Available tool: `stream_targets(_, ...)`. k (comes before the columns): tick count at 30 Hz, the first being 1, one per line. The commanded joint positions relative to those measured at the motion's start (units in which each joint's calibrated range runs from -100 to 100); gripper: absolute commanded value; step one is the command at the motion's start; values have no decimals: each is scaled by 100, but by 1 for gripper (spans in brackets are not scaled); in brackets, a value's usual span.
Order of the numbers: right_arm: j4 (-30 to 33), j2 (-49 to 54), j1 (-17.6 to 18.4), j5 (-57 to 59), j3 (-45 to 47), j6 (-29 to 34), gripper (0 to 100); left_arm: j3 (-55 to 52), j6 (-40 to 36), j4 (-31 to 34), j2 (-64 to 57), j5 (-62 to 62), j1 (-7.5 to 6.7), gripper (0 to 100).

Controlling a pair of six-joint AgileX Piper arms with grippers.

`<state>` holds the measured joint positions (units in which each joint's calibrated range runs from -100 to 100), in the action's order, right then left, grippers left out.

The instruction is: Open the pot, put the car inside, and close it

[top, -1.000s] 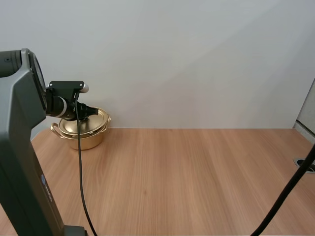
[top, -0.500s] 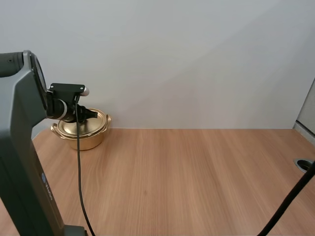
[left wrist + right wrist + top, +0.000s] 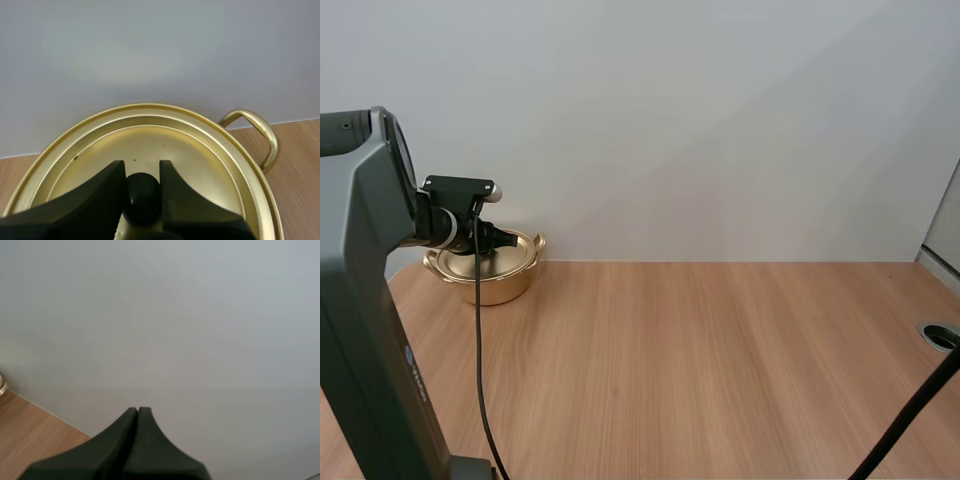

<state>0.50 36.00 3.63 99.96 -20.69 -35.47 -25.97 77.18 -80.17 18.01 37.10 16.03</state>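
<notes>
The pot [image 3: 503, 286], gold-coloured with its lid [image 3: 200, 165] on, stood at the far left of the counter [image 3: 720, 350], close to the wall. No writing showed on the pot or lid. A small blue mark on the left arm's grey housing [image 3: 411, 366] was too small to read.

The left pincer [image 3: 141, 166] sat over the lid's middle, narrowly open, its 2 fingers [image 3: 102, 187] pressed against either side of the black knob [image 3: 143, 197]. 1 looped handle [image 3: 261, 134] stuck out beside the lid. In the high view, this pincer [image 3: 490, 238] covered the lid's centre, and the wrist hid the lid's back-left part.

The right pincer [image 3: 137, 411] was closed on nothing, its fingers together as 1 dark wedge, facing the wall above the counter's edge.
</notes>
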Motion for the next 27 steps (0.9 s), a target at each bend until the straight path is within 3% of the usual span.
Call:
stream_targets(1, 9, 37, 0, 4, -3, 6, 0, 4, 1, 10, 41, -3, -5, 45)
stream_targets(5, -50, 64, 0, 4, -3, 6, 0, 32, 1, -41, 108, -3, -5, 85)
stream_targets(7, -50, 64, 0, 4, -3, 6, 0, 32, 1, -41, 108, -3, -5, 99)
stream_targets(15, -50, 53, 0, 4, -3, 6, 0, 32, -527, -502, -938, 206, 2, 100)
stream_targets(21, -50, 40, 0, 4, 9, 6, 0, -11, -589, -485, -2339, 3026, 90, 100)
stream_targets(23, -50, 40, 0, -140, 9, 6, 0, -39, -653, -485, -2831, 3456, 90, 100)
stream_targets(27, -5, 40, 0, -500, 9, 6, 0, -417, -951, -525, -4059, 3176, 90, 100)
